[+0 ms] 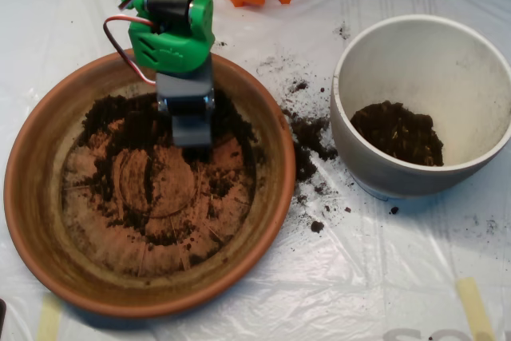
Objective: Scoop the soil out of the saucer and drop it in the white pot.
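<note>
Green arm reaching down from the top edge, grey scoop tip-down in the saucer on soil, its jaw gap unclear, white pot at right.

Saucer orange-brown, ridged bottom pale-stained; soil brown-black; white pot cream inside; tool grey; arm green-orange.

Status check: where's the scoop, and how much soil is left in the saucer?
Scoop down in saucer, at soil near the back. Thin ring of soil left; some already in white pot. Spilled soil on sheet between them.
</note>
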### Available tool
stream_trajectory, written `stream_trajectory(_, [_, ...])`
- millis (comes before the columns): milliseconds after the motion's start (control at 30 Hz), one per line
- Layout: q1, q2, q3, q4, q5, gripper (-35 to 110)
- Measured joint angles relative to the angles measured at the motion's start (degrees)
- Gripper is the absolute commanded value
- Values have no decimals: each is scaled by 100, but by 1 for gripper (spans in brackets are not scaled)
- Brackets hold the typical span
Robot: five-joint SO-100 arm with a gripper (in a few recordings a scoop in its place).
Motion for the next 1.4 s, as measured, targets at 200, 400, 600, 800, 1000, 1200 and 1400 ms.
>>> stream_trajectory(200, [-325, 9, -378, 800, 176, 0])
stream_trajectory(400, [-888, 1160, -940, 1538, 817, 0])
stream_trajectory(600, [-1705, 2232, -1784, 2057, 1450, 0])
stream_trajectory(800, [-2250, 2505, -2909, 2566, 1679, 0])
stream_trajectory(1000, [-2936, 2030, -3964, 3023, 1626, 0])
stream_trajectory(1200, [-3656, 1125, -4359, 3111, 1450, 0])
stream_trajectory(1400, [-4104, 879, -4395, 3111, 1266, 11])
